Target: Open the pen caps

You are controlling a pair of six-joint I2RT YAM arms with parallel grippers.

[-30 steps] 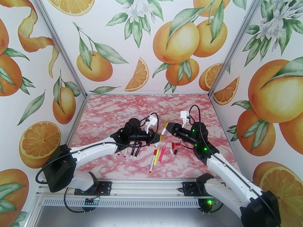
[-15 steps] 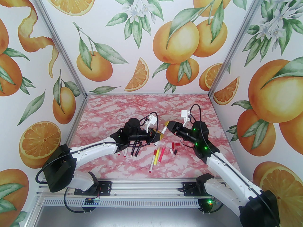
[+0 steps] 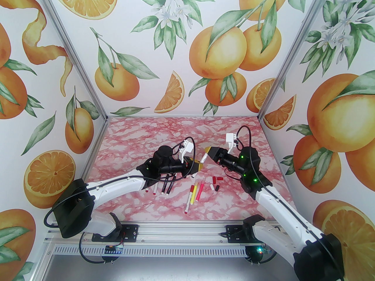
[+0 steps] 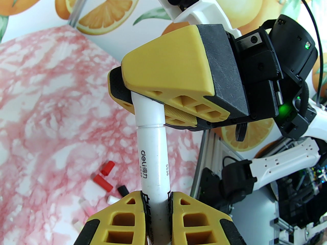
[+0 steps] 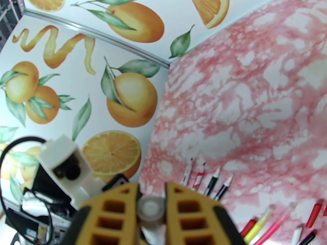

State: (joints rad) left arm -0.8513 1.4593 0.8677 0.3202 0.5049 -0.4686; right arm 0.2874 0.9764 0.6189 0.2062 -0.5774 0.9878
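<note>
Pen cap [image 4: 149, 110], white, still sits on the pen barrel [image 4: 152, 159], held in the air beyond and left of the loose caps [image 3: 217, 181]. The right gripper [image 3: 208, 151] has drawn slightly away over the last second, so the pull-off is probably starting. Both grippers are pressed tight: the right pinches the cap, and the left gripper [image 3: 199, 167] pinches the barrel.

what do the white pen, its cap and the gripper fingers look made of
The pen: smooth glossy white plastic, by its sheen and printed black lettering. The cap: likely the same white plastic, a seam dividing it from the barrel. The fingers: matte yellow plastic with open lattice cells, probably 3D printed; black textured pads may be rubber.
</note>
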